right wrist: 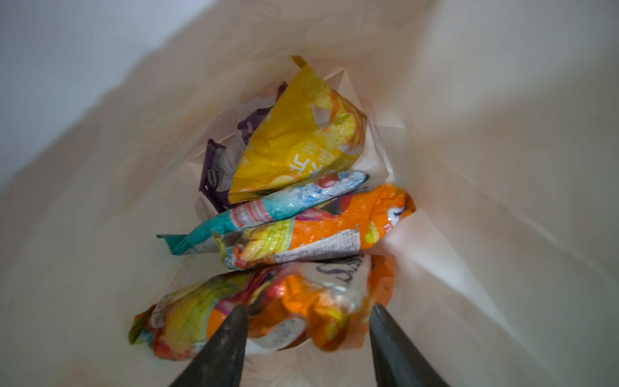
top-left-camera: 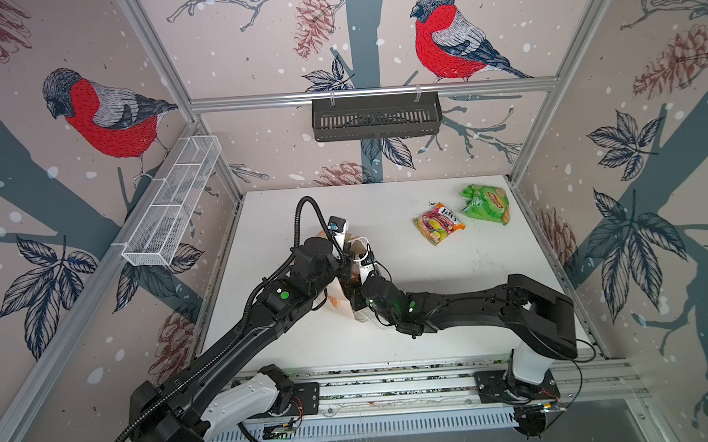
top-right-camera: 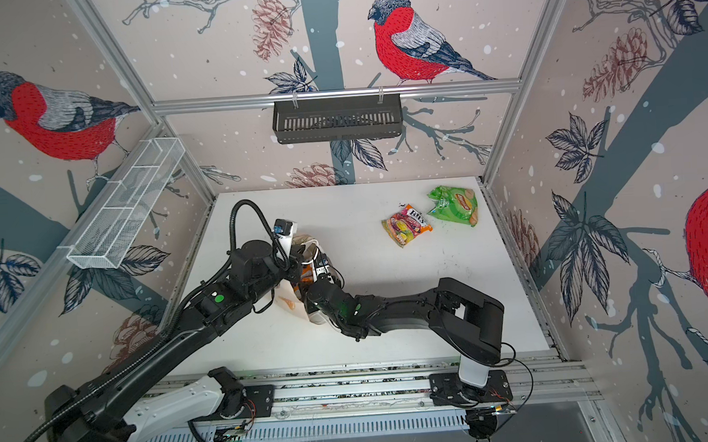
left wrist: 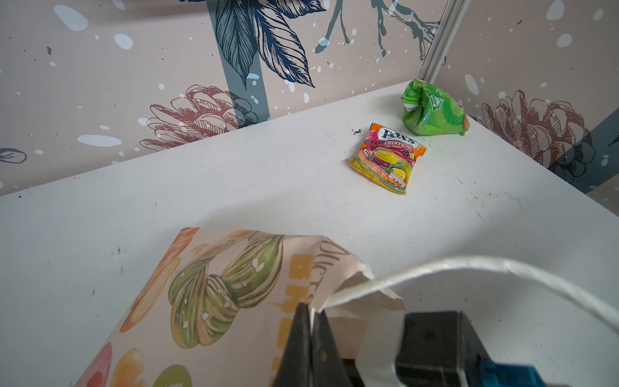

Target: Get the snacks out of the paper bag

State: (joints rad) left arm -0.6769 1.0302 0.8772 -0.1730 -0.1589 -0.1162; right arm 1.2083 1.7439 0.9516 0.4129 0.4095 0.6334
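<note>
On the table (top-left-camera: 432,322) in both top views, paper bag (top-left-camera: 335,301) (top-right-camera: 289,302) sitting near the middle, green packet (top-left-camera: 485,203) and orange packet (top-left-camera: 439,224) lying well apart from it, left wrist view, left gripper (left wrist: 311,310) clamping the bag's rim, right wrist view, right gripper (right wrist: 308,308) hanging inside, jaws apart over snacks (right wrist: 335,231).
</note>
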